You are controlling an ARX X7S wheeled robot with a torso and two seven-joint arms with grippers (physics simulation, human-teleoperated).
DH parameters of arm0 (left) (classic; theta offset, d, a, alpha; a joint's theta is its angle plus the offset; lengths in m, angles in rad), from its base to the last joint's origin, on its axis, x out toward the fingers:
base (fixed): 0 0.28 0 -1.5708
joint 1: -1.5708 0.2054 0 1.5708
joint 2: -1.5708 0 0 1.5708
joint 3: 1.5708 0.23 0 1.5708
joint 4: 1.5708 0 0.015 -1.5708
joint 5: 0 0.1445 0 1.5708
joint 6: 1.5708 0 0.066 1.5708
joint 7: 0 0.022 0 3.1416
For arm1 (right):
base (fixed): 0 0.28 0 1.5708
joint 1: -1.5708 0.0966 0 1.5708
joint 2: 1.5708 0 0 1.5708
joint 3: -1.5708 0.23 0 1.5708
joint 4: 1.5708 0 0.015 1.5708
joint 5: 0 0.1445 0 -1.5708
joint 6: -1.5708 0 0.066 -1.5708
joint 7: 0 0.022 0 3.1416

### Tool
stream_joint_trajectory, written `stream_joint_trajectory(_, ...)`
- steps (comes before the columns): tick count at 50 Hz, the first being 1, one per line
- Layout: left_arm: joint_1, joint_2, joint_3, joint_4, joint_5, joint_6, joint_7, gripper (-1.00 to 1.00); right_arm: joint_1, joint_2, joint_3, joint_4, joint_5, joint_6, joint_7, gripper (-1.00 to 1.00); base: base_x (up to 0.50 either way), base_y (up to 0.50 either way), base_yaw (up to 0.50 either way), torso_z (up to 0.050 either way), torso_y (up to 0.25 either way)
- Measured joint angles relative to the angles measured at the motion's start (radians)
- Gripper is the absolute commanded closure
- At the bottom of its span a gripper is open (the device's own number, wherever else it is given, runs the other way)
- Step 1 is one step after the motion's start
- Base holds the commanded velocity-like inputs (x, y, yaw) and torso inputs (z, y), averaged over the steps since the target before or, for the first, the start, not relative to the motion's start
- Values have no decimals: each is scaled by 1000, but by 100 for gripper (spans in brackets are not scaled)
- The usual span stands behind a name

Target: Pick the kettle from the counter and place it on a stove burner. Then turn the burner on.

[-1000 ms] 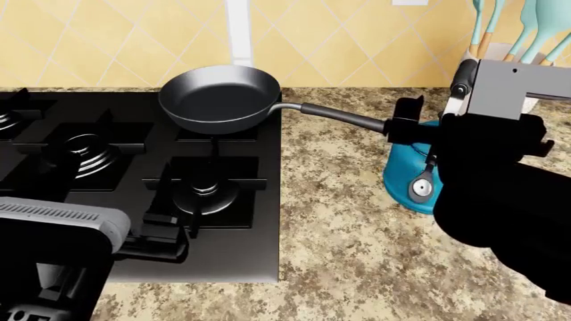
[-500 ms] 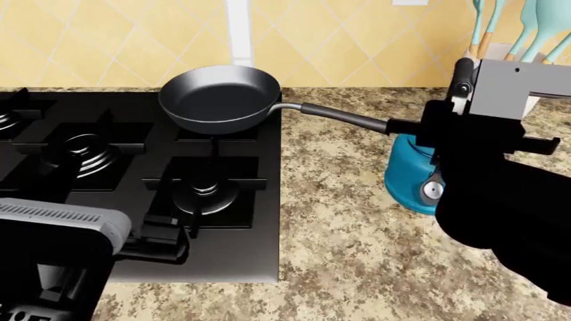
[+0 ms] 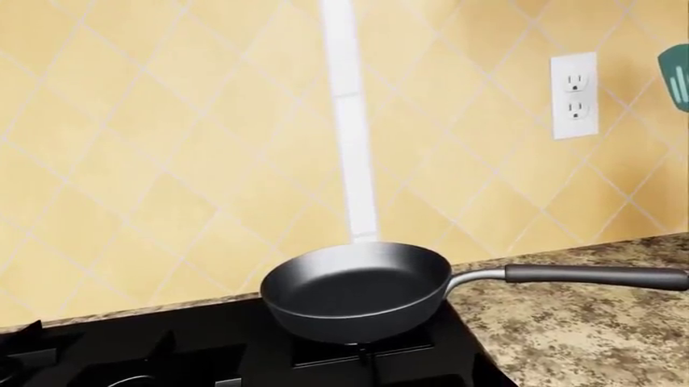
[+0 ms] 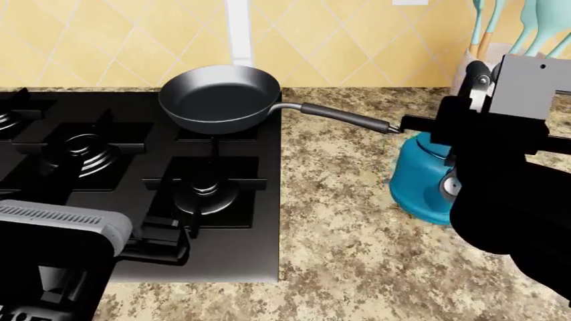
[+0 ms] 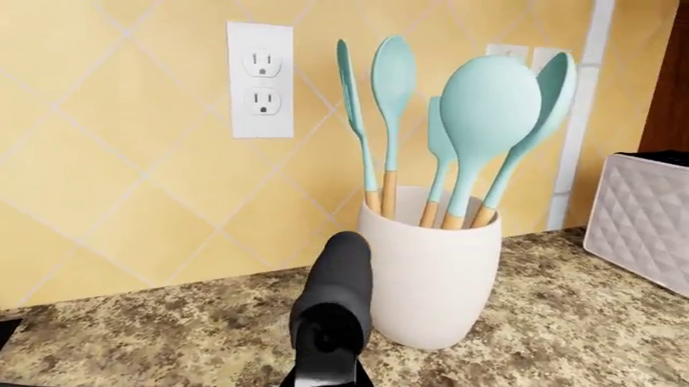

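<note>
The teal-blue kettle (image 4: 421,179) stands on the speckled granite counter (image 4: 348,221), right of the cooktop. My right arm hides its right half. The black tube of its handle (image 4: 477,71) rises above my right gripper (image 4: 450,130). In the right wrist view that tube (image 5: 334,294) sits close in front of the camera, in line with the jaws. The jaws themselves are hidden, so I cannot tell if they grip. The small stove burner (image 4: 203,190) with its square grate is at the cooktop's front right. My left gripper (image 4: 163,239) hangs open and empty beside it.
A black frying pan (image 4: 218,99) sits on the back burner, its long handle (image 4: 344,118) reaching over the counter almost to the kettle. A white crock of teal utensils (image 5: 431,270) stands behind the kettle by the tiled wall. A larger multi-ring burner (image 4: 87,150) lies further left.
My right arm has shifted to the right. The kettle has moved with it and turned, its handle tube going right and up and its side disc sliding behind my arm. The left arm has not moved.
</note>
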Motion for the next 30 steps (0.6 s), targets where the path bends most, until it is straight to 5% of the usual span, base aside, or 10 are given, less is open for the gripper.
stream_joint_trajectory(30,-11,-10,1,8,-8,4,-10,-100,36,113,16,-238,85,70,34,100,0,0,0,0,2)
